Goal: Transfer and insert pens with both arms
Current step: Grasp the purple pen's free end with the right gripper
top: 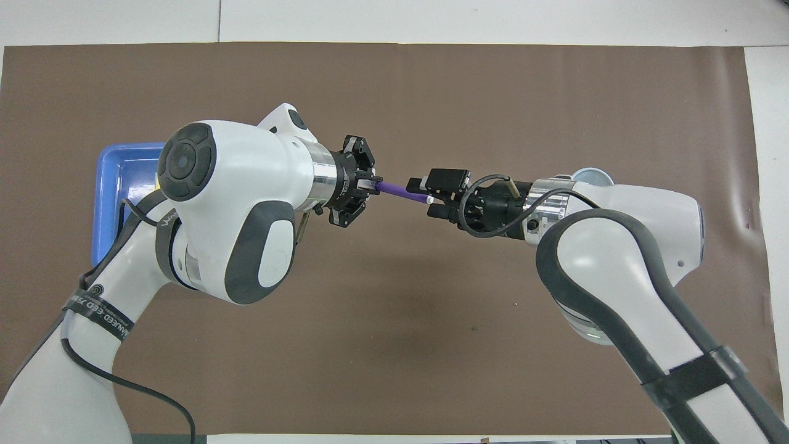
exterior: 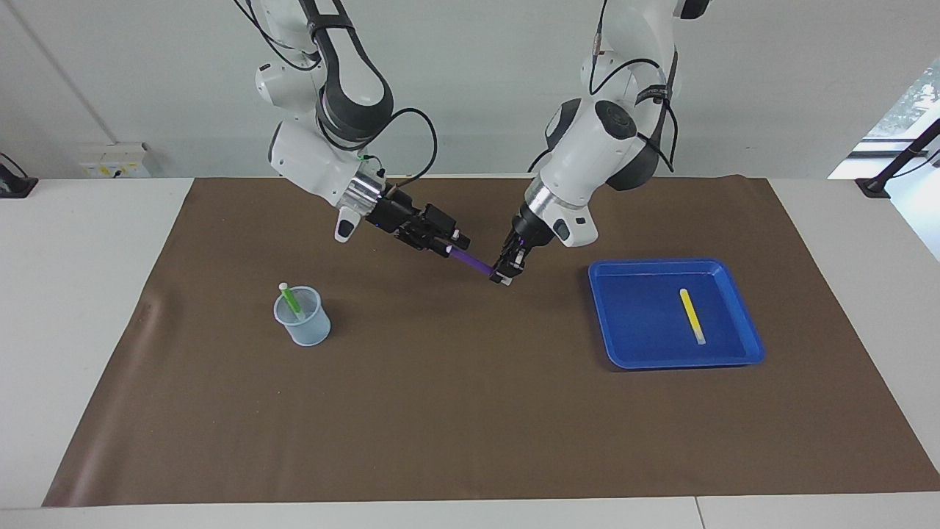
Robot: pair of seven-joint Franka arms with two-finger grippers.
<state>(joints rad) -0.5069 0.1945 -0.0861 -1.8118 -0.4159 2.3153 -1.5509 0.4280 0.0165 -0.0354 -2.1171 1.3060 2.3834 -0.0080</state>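
Observation:
The purple pen (exterior: 470,259) is held in the air between both grippers over the brown mat; it also shows in the overhead view (top: 399,189). My left gripper (exterior: 507,273) (top: 372,184) is shut on one end of it. My right gripper (exterior: 449,245) (top: 426,197) is open, its fingers on either side of the pen's pale end. The green pen (exterior: 292,300) stands in a clear cup (exterior: 305,323) toward the right arm's end. The yellow pen (exterior: 692,316) lies in a blue tray (exterior: 631,323) toward the left arm's end.
A brown mat (exterior: 455,411) covers the table. In the overhead view the left arm hides most of the tray (top: 120,179), and the right arm hides all but the cup's rim (top: 593,175).

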